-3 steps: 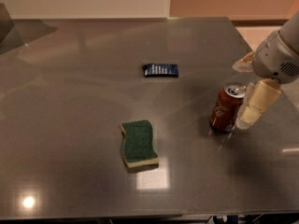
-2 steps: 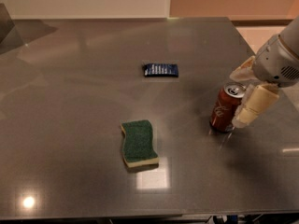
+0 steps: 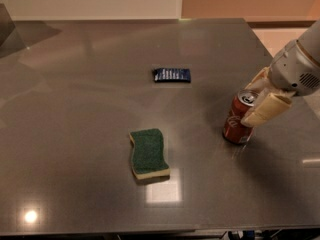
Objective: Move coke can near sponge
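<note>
The coke can [image 3: 238, 120], red with a silver top, stands upright on the right side of the grey table [image 3: 75, 109]. My gripper [image 3: 256, 96] comes in from the right at the can's top. One cream finger lies across the can's right front and the other sits behind it, so the fingers close on the can. The sponge [image 3: 148, 153], green on top with a pale yellow base, lies flat near the table's middle front, well to the left of the can and apart from it.
A flat dark blue packet [image 3: 172, 74] lies toward the back middle of the table. The table's right edge [image 3: 280, 64] runs close behind my arm. The front edge is well below the sponge.
My gripper has come down and slightly left, and its near finger now overlaps the can. The can has shifted slightly left; the sponge and packet have not moved.
</note>
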`<state>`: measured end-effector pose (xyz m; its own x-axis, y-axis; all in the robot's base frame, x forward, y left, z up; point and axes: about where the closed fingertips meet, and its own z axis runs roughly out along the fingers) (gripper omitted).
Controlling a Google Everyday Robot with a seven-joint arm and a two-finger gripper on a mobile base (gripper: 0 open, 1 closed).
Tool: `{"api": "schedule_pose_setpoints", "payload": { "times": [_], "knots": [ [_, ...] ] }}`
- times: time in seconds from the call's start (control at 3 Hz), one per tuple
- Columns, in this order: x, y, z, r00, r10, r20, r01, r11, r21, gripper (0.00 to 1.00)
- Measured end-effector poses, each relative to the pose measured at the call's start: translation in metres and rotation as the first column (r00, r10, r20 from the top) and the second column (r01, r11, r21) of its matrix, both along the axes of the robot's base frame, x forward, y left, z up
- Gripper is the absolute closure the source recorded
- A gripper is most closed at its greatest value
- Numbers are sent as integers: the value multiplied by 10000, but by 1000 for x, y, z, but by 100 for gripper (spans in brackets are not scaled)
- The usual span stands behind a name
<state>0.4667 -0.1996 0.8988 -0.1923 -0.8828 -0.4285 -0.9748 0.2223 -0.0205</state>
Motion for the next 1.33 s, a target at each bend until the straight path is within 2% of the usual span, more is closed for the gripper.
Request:
{"api": "schedule_pose_setpoints", "payload": {
  "times": [0.33, 0.67, 1.0, 1.33],
  "knots": [
    [-1, 20, 12, 9994, 358, -16, -357, 9984, 449, 88],
    [-7, 54, 22, 9945, 1049, -27, -1042, 9897, 978, 100],
    [-17, 86, 23, 9844, 1762, -2, -1749, 9772, 1207, 100],
    [-29, 109, 13, 9707, 2400, -137, -2374, 9658, 1041, 100]
  ]
}}
